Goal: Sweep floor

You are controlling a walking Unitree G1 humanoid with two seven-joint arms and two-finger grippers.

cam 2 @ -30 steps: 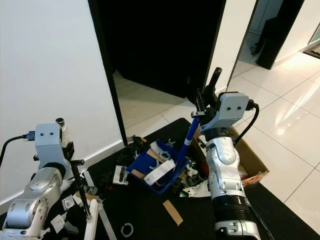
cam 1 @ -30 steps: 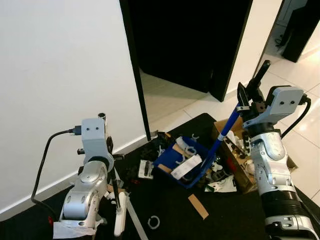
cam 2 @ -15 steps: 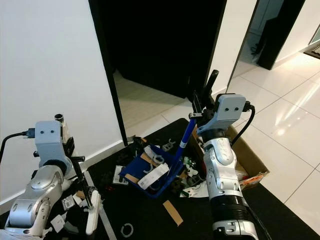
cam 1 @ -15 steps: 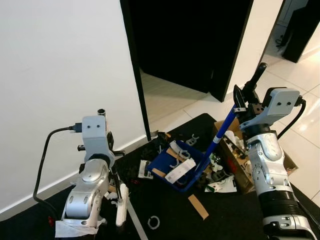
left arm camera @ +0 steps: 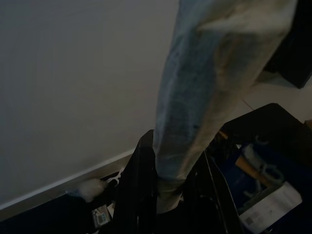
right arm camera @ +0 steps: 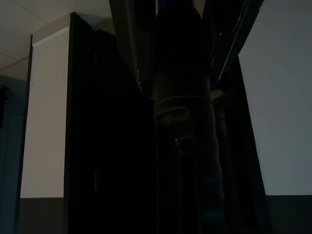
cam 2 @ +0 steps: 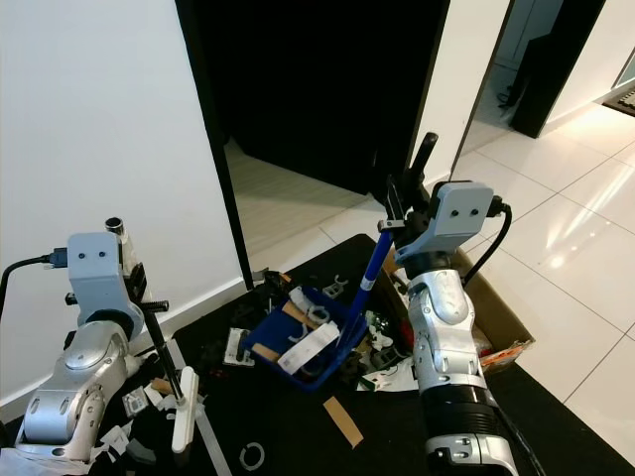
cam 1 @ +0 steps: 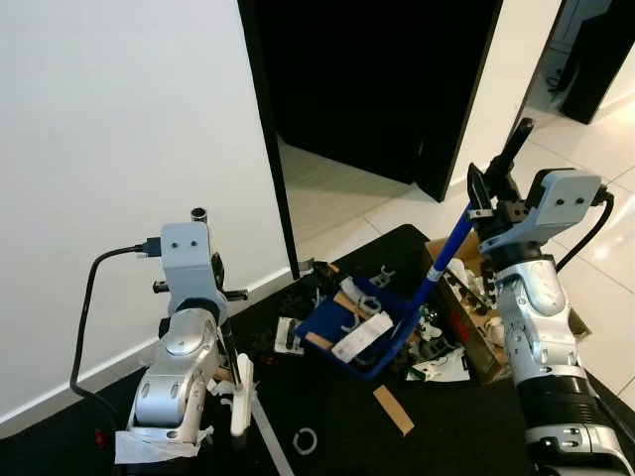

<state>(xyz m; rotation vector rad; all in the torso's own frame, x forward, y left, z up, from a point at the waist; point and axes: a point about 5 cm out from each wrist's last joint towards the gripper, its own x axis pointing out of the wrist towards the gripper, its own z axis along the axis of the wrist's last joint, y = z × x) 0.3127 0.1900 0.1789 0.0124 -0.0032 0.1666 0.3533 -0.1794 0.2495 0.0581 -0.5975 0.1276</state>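
Below: black mat (cam 1: 327, 416), litter, white wall (cam 1: 119, 149), dark doorway. Right gripper (cam 1: 489, 184) clamps dustpan (cam 1: 352, 332) handle; left gripper (left arm camera: 168, 195) clamps broom (cam 1: 239, 397). Left wrist view adds baseboard.

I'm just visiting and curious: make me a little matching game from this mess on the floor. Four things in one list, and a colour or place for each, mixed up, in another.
Things:
1. dustpan
2. cardboard strip
3. cardboard box
4. plastic ring

Descriptions:
A. brown, flat on the black mat in front of the dustpan
B. white, on the mat nearest the camera
C. blue, holding scraps, its long handle in the right gripper
D. open, by the robot's right arm at the mat's edge

Pairs: 1-C, 2-A, 3-D, 4-B
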